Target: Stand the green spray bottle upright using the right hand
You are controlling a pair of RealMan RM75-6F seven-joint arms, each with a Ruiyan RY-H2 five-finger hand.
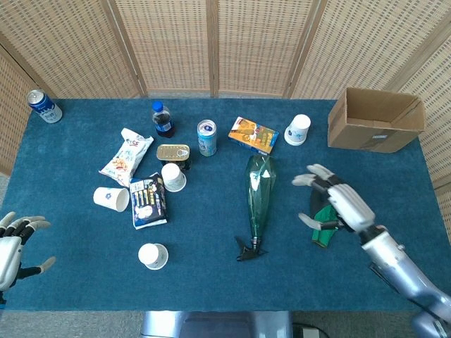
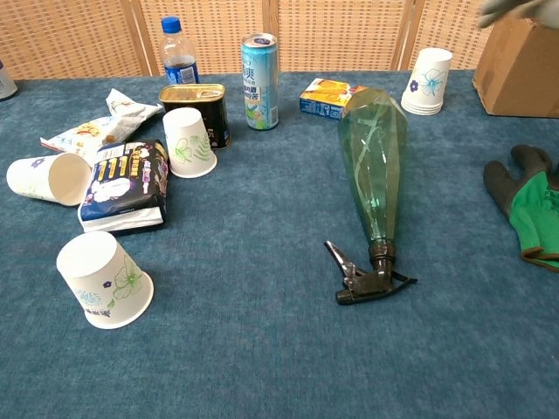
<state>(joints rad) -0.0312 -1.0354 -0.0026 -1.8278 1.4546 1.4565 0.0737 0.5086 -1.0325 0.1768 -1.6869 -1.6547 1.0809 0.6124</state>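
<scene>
The green spray bottle (image 1: 258, 191) lies flat on the blue table, its wide base toward the back and its black trigger head (image 1: 249, 248) toward the front edge; the chest view shows the bottle (image 2: 374, 163) and its trigger head (image 2: 365, 278) too. My right hand (image 1: 337, 203) hovers open, fingers spread, to the right of the bottle and above the green-and-black glove (image 1: 325, 227). It touches nothing. A blur of the right hand (image 2: 511, 9) shows at the chest view's top right. My left hand (image 1: 13, 246) is open at the table's front left edge.
A cardboard box (image 1: 375, 119) stands at the back right. A white cup (image 1: 299, 129), a snack box (image 1: 252, 134), a can (image 1: 206, 137), a cola bottle (image 1: 163, 118), a tin (image 1: 173, 154), snack bags (image 1: 147, 201) and several paper cups (image 1: 153, 255) crowd the left half.
</scene>
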